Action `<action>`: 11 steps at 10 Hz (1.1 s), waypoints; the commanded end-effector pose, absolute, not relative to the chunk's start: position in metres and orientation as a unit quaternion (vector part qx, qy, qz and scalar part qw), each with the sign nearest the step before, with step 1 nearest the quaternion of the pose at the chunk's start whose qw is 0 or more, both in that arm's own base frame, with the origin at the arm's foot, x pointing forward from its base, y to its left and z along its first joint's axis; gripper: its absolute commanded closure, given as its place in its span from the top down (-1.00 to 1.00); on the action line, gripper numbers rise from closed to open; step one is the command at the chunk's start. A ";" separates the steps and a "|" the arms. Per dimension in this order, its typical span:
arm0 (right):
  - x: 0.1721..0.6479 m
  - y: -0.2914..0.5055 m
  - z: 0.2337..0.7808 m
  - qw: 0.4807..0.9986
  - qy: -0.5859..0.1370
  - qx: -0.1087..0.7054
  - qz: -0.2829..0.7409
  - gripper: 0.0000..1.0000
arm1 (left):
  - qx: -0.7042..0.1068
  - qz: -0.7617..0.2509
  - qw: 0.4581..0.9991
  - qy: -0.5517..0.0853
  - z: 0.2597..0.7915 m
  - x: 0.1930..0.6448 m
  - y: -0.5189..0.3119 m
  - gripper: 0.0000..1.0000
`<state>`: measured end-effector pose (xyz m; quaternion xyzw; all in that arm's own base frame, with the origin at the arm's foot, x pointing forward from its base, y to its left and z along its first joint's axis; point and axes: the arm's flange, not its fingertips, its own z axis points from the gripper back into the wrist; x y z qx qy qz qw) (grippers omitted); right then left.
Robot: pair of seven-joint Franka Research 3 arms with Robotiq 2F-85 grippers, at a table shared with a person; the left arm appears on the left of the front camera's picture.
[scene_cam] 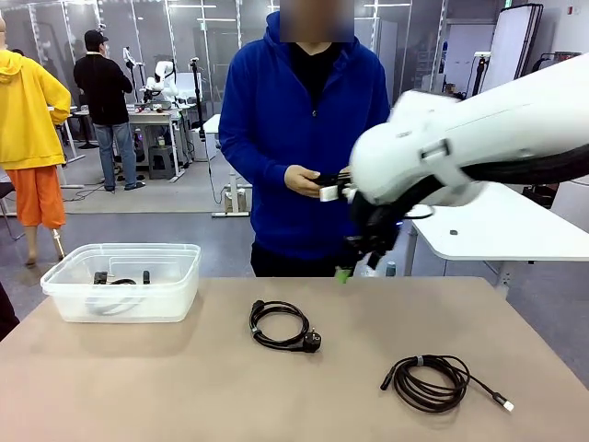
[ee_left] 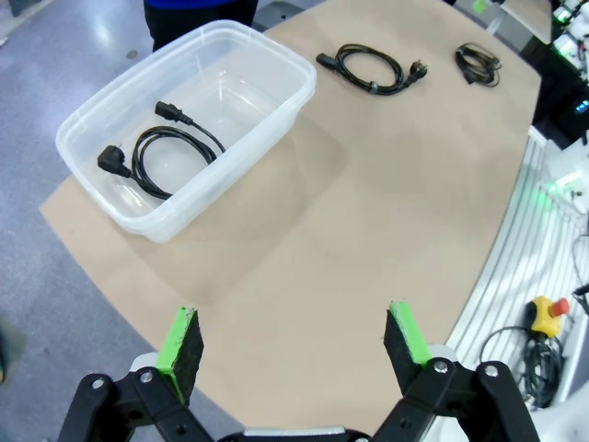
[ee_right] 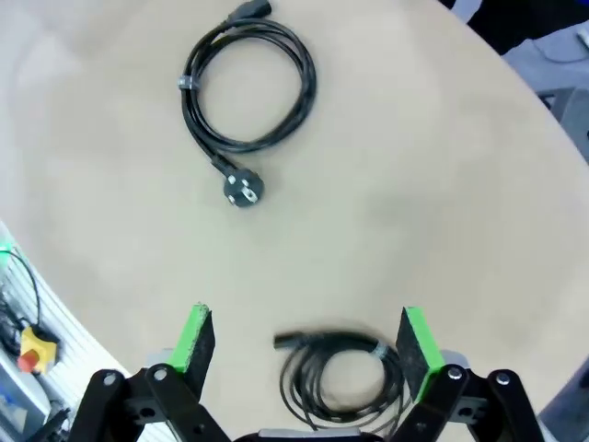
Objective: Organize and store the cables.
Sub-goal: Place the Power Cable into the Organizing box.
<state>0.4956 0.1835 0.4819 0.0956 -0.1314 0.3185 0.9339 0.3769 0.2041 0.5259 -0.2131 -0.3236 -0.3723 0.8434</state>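
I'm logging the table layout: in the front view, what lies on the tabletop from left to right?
Clear rectangular plastic tub holding a black cable → coiled thick black power cable with a round plug → coiled thin black cable with a white-tipped connector.

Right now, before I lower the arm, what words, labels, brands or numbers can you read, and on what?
No text is readable in these views.
Clear plastic storage box: no label visible.
Black coiled power cable: no readable print on its plug.
Yellow box with red button: markings, if any, too small to read.
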 end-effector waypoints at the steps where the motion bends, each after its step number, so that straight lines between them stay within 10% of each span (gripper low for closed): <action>1: 0.468 0.127 0.485 0.926 -0.175 0.107 0.317 1.00 | -0.208 -0.373 0.843 -0.325 0.527 0.375 0.203 1.00; 11: 0.372 -0.093 0.477 0.884 -0.265 0.140 0.360 1.00 | -0.208 -0.373 0.843 -0.325 0.527 0.375 0.203 1.00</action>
